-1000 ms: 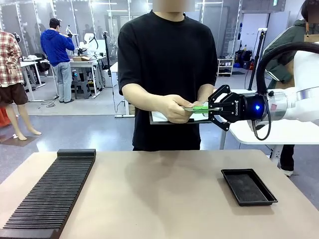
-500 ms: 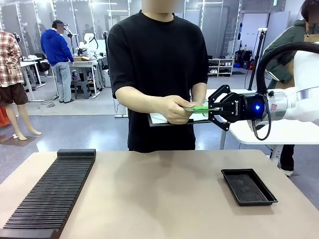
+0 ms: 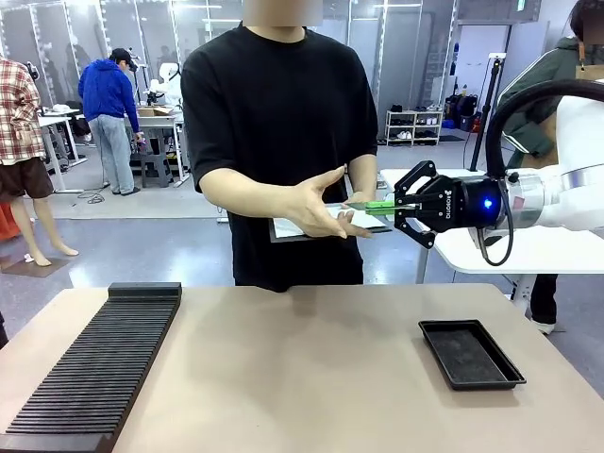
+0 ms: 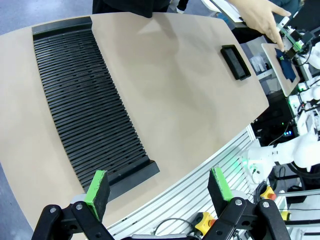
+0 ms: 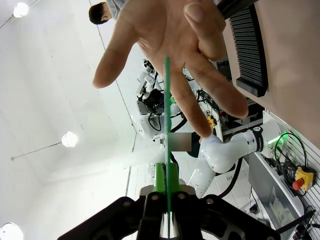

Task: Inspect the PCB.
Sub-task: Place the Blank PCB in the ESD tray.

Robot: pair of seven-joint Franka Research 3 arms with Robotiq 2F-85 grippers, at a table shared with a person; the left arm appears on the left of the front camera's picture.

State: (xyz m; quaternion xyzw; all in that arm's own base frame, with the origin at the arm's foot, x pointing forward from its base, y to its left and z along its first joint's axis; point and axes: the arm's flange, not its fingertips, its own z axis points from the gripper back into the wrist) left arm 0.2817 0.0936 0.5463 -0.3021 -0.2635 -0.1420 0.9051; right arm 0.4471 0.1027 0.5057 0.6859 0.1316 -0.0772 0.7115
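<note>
The PCB (image 3: 376,205) is a thin green board held level and edge-on in the air beyond the table's far edge, with my right gripper (image 3: 396,208) shut on its near end. In the right wrist view the PCB (image 5: 166,115) runs up as a thin green line from my right gripper (image 5: 166,181). The person's open hand (image 3: 319,209) spreads beside the board's far end, fingers loose, not gripping it. Over the table's near edge my left gripper (image 4: 159,190) hangs open with nothing between its green pads.
A long black slotted rack (image 3: 99,363) lies on the table's left side. A shallow black tray (image 3: 470,352) sits at the right. The person holds a clipboard with paper (image 3: 286,229) below the open hand. White tables stand behind my right arm.
The person's hand, which pinched the PCB's far end, has opened and let go. The person has shifted to the left. My right gripper has kept still with the board.
</note>
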